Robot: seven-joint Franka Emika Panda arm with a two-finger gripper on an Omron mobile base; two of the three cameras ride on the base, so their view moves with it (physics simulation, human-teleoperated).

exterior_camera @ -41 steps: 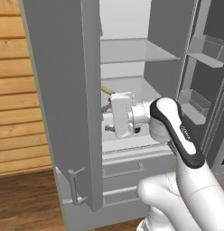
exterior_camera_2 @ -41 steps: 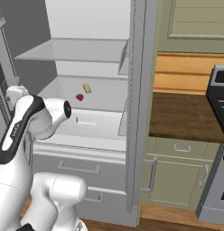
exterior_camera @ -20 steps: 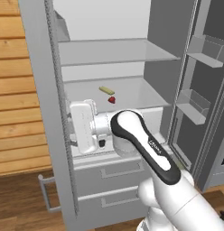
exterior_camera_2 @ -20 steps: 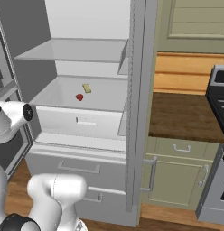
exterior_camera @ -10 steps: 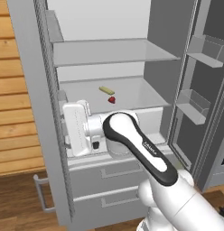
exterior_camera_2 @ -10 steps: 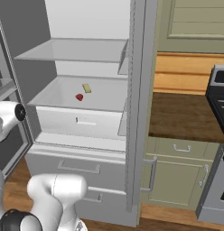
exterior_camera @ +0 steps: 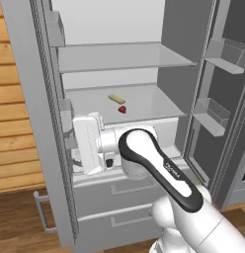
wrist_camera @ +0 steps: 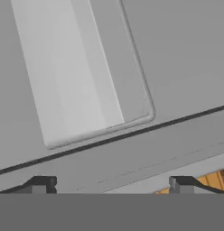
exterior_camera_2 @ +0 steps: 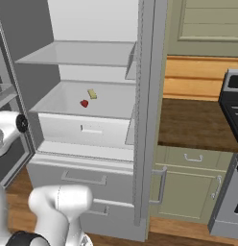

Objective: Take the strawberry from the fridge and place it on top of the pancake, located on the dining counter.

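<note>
- Now the fridge (exterior_camera: 119, 74) stands open, both upper doors swung out, so the white shelves are reachable.
- On the lower shelf lies the strawberry (exterior_camera: 122, 109), just beside a pale yellow bar (exterior_camera: 114, 99); from the right base view the strawberry (exterior_camera_2: 84, 103) sits left of the bar (exterior_camera_2: 92, 93), apart from it.
- At the left door's inner side sits the tool (wrist_camera: 112, 186), its dark fingertips (wrist_camera: 41, 184) spread wide and released, gripping nothing, facing the grey door panel at close range.
- The step in hand appears to be getting clear of the left door (exterior_camera: 40, 128) and turning toward the shelf.
- To do it well, I would draw the hand (exterior_camera: 90, 143) back from the door first, then swing it right and up over the drawer front (exterior_camera: 159, 131) before reaching in.
- Approach the strawberry from above with the jaws kept wide, since the fruit is tiny against the hand.
- Centre on the red fruit, away from the bar, so the closing fingers do not nudge either one.
- Neither the pancake nor the dining table can be placed from these views.
</note>
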